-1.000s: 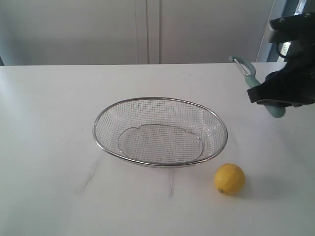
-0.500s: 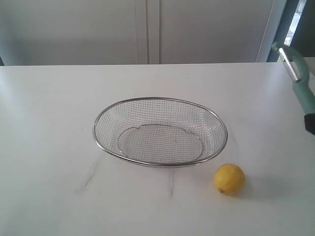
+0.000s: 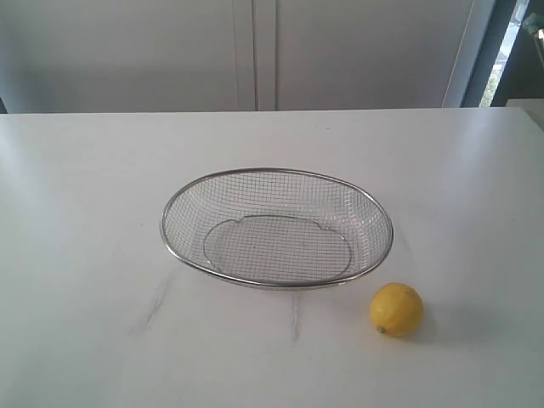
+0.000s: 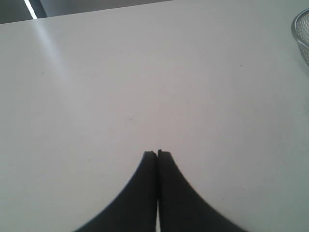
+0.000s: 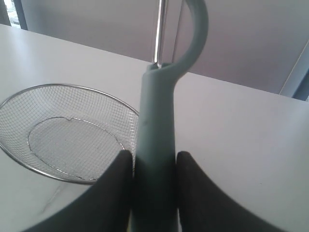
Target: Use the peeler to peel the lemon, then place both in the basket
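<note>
- White and matte, the table (image 3: 85, 170) fills the exterior view, with pale grey wall panels behind it and a dark window strip at the far right.
- The basket (image 3: 276, 172) sits mid-table with its long axis running left to right. The lemon (image 3: 396, 309) lies on the table just beside its near-right rim, not touching it.
- In the left wrist view, the left gripper (image 4: 157, 153) hangs over bare tabletop with its jaws pressed together and nothing between them. A sliver of the basket rim (image 4: 298, 30) shows at the frame's edge, well apart from the fingertips.
- In the right wrist view, the right gripper (image 5: 154, 159) clamps the peeler (image 5: 157, 121) by its teal handle, a dark finger (image 5: 116, 186) on each side.
- The peeler's long axis runs straight out from between the jaws, with the hooked head and metal blade (image 5: 159, 29) farthest from the wrist.
- The basket (image 5: 87, 88) lies on the table beyond, to one side of the handle.
</note>
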Robot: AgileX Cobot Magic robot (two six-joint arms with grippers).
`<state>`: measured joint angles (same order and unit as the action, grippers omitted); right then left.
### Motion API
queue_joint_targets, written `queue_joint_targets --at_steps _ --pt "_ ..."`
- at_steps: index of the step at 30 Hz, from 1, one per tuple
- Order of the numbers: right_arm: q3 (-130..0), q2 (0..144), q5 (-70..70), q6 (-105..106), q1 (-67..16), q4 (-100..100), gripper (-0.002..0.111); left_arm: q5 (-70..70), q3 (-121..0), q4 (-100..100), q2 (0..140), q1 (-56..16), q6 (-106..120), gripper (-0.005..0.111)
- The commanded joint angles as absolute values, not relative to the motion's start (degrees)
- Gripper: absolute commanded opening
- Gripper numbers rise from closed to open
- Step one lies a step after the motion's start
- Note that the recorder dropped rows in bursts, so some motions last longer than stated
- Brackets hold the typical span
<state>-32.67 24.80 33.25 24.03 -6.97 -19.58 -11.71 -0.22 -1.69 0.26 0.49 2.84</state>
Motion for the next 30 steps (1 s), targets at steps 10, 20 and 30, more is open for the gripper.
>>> queue_joint_targets --at_steps 10,20,30 --pt "-32.47 24.49 31.99 23.74 -6.87 -20.91 0.000 3.51 0.00 -1.90 0.00 0.49 1.58 0.000" --pt "-32.47 24.49 31.89 22.02 -6.87 -21.00 0.000 5.40 0.00 -1.90 0.00 0.49 1.58 0.000" --pt "-32.47 24.49 31.89 22.02 -6.87 -21.00 0.000 9.05 0.00 -1.90 0.00 0.49 1.58 0.000"
